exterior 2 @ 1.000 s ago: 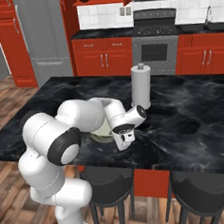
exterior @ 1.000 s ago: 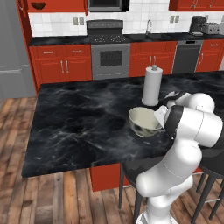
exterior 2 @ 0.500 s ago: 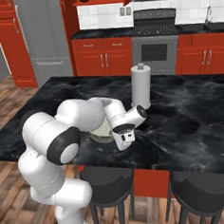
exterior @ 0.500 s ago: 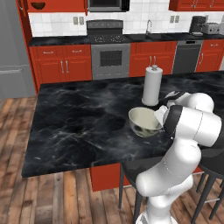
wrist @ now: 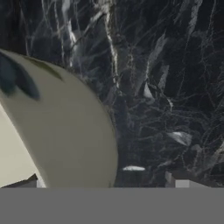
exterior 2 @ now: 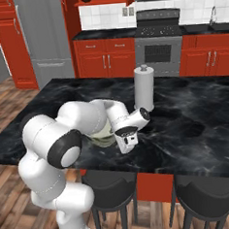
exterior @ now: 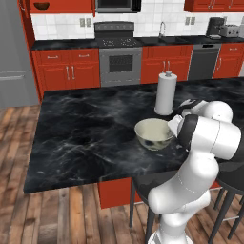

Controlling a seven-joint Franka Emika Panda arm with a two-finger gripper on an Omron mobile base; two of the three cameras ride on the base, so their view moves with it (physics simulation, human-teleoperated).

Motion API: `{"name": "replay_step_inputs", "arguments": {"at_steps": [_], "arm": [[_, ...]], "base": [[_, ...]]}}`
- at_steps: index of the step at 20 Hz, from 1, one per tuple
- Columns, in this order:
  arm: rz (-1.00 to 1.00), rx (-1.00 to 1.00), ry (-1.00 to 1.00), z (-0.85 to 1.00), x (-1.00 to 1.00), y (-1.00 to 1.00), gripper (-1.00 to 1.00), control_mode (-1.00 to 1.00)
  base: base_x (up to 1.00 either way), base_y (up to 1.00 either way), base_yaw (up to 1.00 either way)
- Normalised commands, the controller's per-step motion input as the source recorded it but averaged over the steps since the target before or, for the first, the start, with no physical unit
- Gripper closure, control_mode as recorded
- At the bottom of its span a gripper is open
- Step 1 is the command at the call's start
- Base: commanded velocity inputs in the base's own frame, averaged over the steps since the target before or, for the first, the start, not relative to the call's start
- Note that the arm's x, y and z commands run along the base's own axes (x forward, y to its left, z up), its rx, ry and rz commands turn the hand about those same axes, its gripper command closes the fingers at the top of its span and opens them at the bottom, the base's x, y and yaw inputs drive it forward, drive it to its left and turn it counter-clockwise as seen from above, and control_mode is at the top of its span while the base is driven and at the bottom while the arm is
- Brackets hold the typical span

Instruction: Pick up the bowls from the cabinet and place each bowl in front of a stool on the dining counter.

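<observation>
The cream bowl [exterior: 153,134] with dark blue-green marks stands upright on the dining counter [exterior: 86,128], near its front edge. My gripper [wrist: 103,183] points down at the bowl's right rim and is open. In the hand view its fingertips [wrist: 179,181] stand wide apart, one on each side of the cream bowl's wall [wrist: 65,131]. From the right base view the gripper [exterior 2: 125,146] hangs over the counter, beyond a stool [exterior 2: 110,185], with the cream bowl [exterior 2: 102,136] half hidden behind my arm. The reddish-brown bowl [exterior: 41,5] sits on the shelf of the cabinet [exterior: 66,6].
A white paper towel roll [exterior: 165,93] stands upright just behind the bowl. A second stool [exterior 2: 208,194] is to the right under the counter edge. Stove, red base cabinets and a grey fridge [exterior 2: 45,39] line the far wall.
The fingers have parted from the bowl's rim. The arm stands where it was, but the bowl has shifted slightly and now sits level.
</observation>
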Motion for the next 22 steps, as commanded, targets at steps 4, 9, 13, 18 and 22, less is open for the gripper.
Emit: {"name": "replay_step_inputs", "arguments": {"at_steps": [4,9,13,18,22], "arm": [[0.00,0.00,0.00,0.00,0.00,0.00,-1.00,-1.00],[0.02,0.00,-0.01,0.21,0.00,-0.08,-1.00,-1.00],[0.13,-0.02,-0.10,0.69,0.00,-0.25,-1.00,-1.00],[0.20,-0.08,-0.18,0.85,-0.21,-0.19,-1.00,-1.00],[0.15,-0.19,-0.23,0.82,-0.51,0.00,-1.00,-1.00]], "base": [[0.00,0.00,0.00],[0.00,0.00,0.00],[0.00,0.00,0.00],[0.00,0.00,0.00],[0.00,0.00,0.00]]}}
